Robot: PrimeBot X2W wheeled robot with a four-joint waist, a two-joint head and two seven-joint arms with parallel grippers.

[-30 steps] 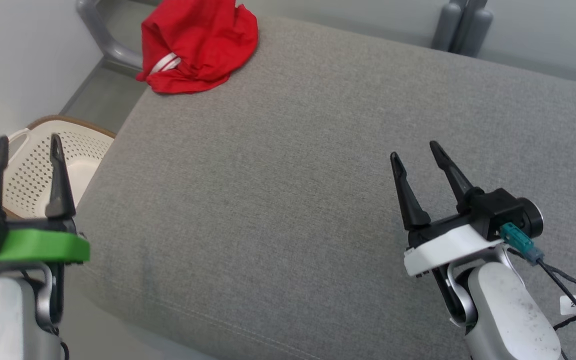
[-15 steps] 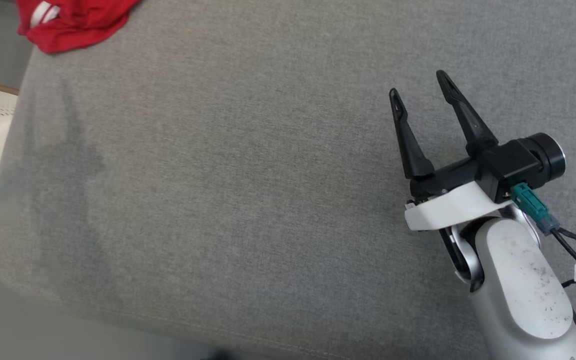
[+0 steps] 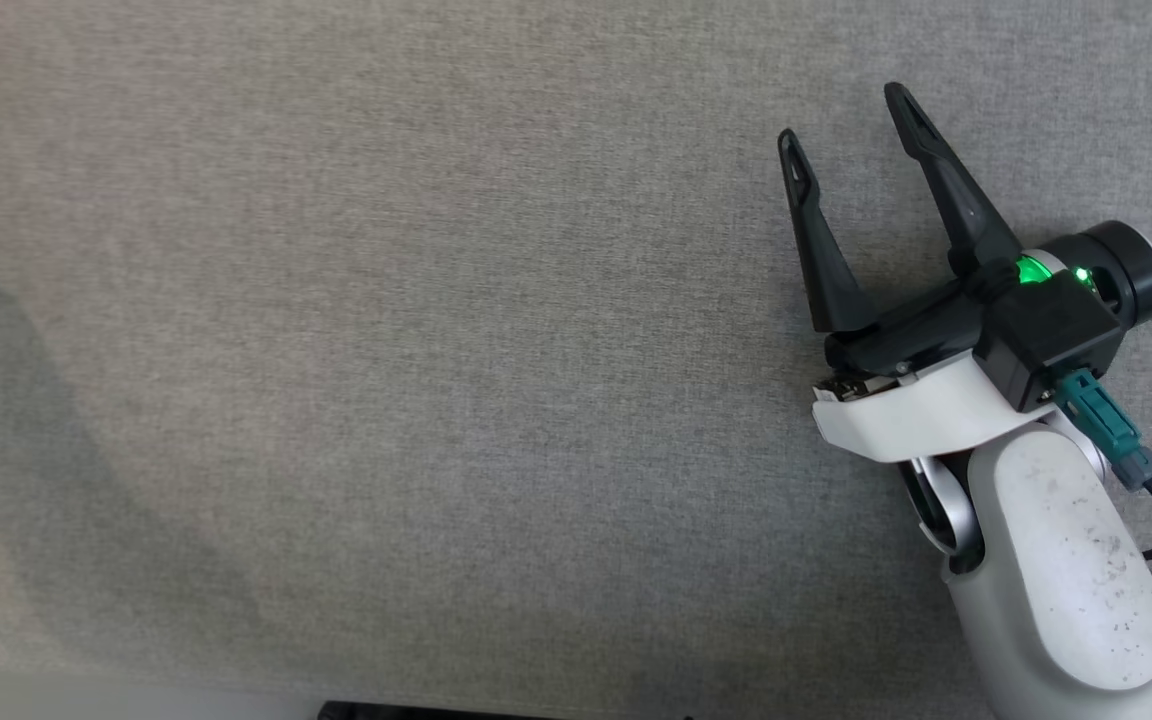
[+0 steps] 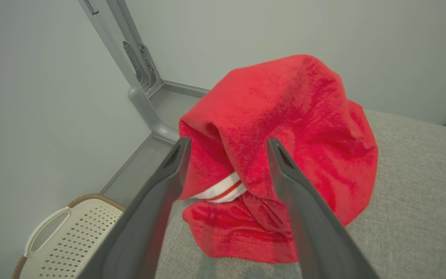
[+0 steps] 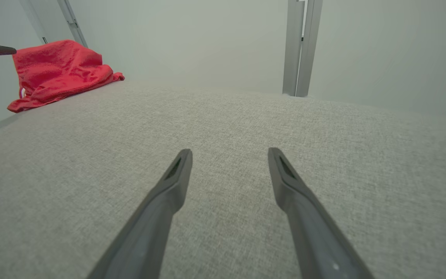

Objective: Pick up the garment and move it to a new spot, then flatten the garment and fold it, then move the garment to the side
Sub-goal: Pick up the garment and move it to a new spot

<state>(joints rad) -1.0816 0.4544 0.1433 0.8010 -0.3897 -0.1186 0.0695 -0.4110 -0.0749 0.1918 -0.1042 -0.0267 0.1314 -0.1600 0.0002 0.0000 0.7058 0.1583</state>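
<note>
1. The left claw point(image 4: 227, 141) is spread wide and holds nothing. Its two fingers frame the red garment point(image 4: 296, 128) and point at the heap's upper folds. Whether they touch the cloth I cannot tell.
2. The garment lies crumpled at the far left corner of the grey cushion point(image 4: 420, 193), with its lower hem right at the edge. If the claw pushes forward before closing, it could shove the heap over that corner.
3. If the claw closes on the top fold alone, it would likely catch a single loose layer. The rest could then drag, or slip free on the lift.
4. A white basket point(image 4: 72, 232) sits below that corner on the floor, and a dropped garment would probably land in or beside it.
5. The right claw point(image 3: 841, 112) is also wide open and empty. It hovers over bare cushion well apart from the garment, too far away to catch a slip.
</note>
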